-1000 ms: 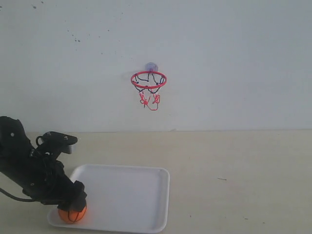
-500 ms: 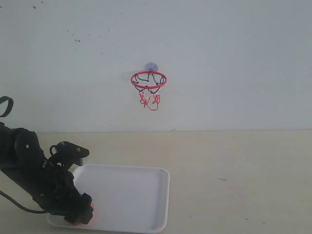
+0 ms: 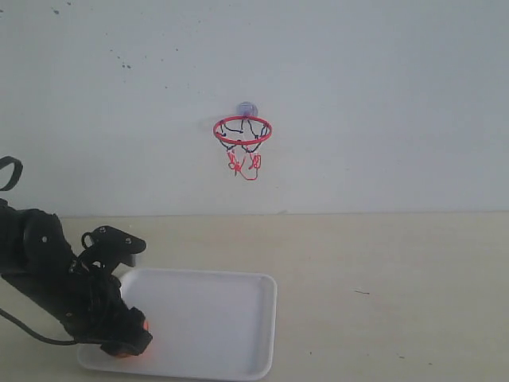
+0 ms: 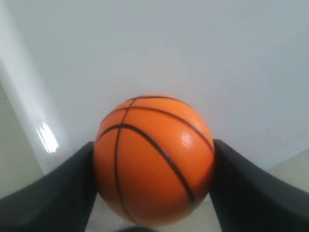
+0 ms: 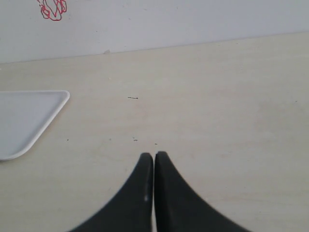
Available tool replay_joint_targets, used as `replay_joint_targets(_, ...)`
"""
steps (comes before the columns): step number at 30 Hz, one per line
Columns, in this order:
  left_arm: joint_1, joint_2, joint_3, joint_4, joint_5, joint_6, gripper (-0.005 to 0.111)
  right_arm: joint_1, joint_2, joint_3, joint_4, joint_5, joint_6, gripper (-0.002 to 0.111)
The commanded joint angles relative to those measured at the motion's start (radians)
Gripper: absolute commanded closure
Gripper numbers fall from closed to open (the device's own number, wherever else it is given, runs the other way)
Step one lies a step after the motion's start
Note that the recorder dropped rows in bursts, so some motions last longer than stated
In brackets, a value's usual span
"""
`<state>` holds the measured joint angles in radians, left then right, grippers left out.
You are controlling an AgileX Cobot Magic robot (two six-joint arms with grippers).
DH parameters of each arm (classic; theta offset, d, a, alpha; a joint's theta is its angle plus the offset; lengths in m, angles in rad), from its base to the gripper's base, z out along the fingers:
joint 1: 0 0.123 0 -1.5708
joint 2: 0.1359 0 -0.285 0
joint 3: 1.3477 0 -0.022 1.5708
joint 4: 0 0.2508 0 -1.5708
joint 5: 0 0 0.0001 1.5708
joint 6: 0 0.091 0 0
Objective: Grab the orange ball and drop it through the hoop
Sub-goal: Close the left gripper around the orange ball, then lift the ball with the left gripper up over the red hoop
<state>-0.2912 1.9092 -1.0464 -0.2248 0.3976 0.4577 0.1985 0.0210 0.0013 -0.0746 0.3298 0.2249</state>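
The orange ball (image 4: 154,159), with thin black seams, fills the left wrist view, and both black fingers (image 4: 53,198) press on its sides. My left gripper (image 4: 153,145) is shut on it over the white tray (image 4: 145,48). In the exterior view this gripper (image 3: 131,338) sits low at the tray's near-left corner and hides the ball except for an orange sliver (image 3: 145,325). The hoop (image 3: 242,130), a red ring with a string net, hangs on the back wall well above and to the right. My right gripper (image 5: 153,155) is shut on nothing above the bare table.
The white tray (image 3: 215,318) lies on the beige table at the front left, and its corner (image 5: 29,116) shows in the right wrist view. The hoop's net (image 5: 52,9) hangs at the top of that view. A pale wall stands behind the table.
My left gripper has come down around the ball at the tray's near-left corner. The ball, visible below the fingers a second ago, is now mostly hidden by them.
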Motion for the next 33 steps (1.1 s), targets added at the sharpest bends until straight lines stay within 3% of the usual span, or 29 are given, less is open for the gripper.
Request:
replay_joint_targets(1, -0.008, -0.039, -0.006, 0.0, -0.154, -0.005, 0.103, -0.001, -0.004, -0.001, -0.008, -0.007, -0.001, 0.108)
replay_joint_targets(12, 0.007, -0.039, -0.151, -0.026, -0.493, -0.012, 0.103, -0.001, -0.004, -0.001, -0.008, -0.007, -0.001, 0.108)
replay_joint_targets(17, 0.047, 0.04, -0.338, -0.022, -0.494, -0.016, 0.103, -0.001, -0.004, -0.001, -0.008, -0.007, -0.001, 0.108)
replay_joint_targets(27, 0.05, 0.242, -0.709, 0.039, -0.564, -0.093, 0.103, -0.001, -0.004, -0.001, -0.008, -0.007, -0.001, 0.108)
replay_joint_targets(29, 0.047, 0.264, -0.751, 0.102, -0.597, -0.144, 0.103, -0.001, -0.004, -0.001, -0.008, -0.007, -0.001, 0.108)
replay_joint_targets(32, 0.046, 0.3, -0.813, 0.329, -0.617, -0.374, 0.103, -0.001, -0.004, -0.001, -0.008, -0.007, -0.001, 0.108)
replay_joint_targets(33, 0.046, 0.314, -0.835, 0.468, -0.627, -0.492, 0.103, -0.001, -0.004, -0.001, -0.008, -0.007, -0.001, 0.108)
